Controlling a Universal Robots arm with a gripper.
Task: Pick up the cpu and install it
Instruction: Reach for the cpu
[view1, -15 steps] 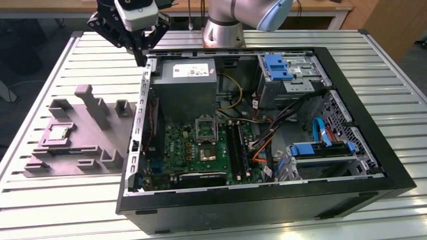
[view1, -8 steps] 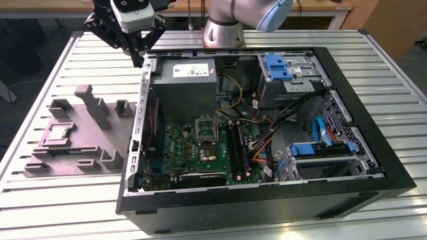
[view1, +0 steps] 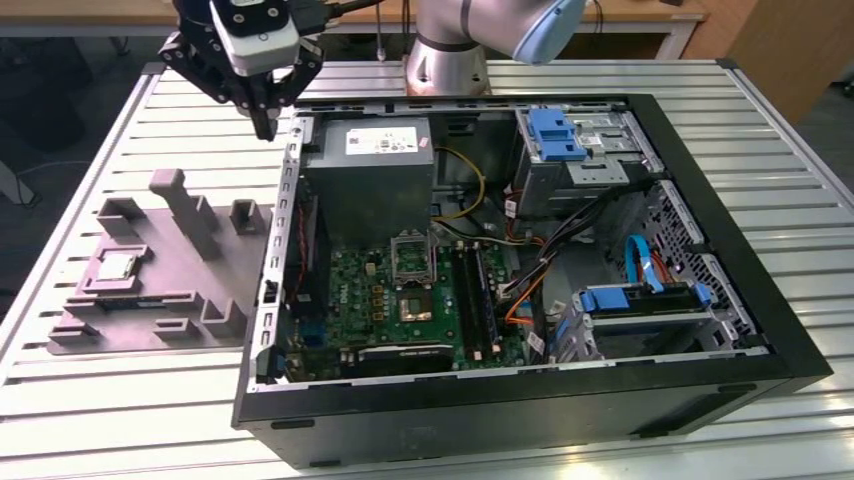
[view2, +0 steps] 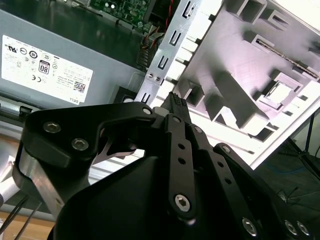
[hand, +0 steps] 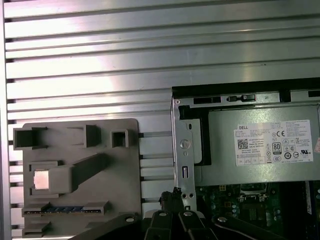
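Note:
The cpu (view1: 118, 266) is a small pale silver square lying flat in a recess of the grey plastic fixture (view1: 180, 275), at the exterior view's left beside the open computer case. It also shows in the first wrist view (hand: 41, 180) and the second wrist view (view2: 280, 95). My gripper (view1: 267, 128) hangs above the table near the case's back left corner, well away from the cpu. Its black fingers meet at a point with nothing between them, as both wrist views show (view2: 175, 101) (hand: 172, 196). The empty socket (view1: 411, 258) sits on the green motherboard inside the case.
The open black case (view1: 747, 370) fills the table's middle and right. Inside are a grey power supply box with a white label (view1: 371, 170), blue drive brackets (view1: 554, 135), cables and a memory stick. The fixture carries upright posts (view1: 187, 210). Slatted metal table (view1: 134, 420) lies around.

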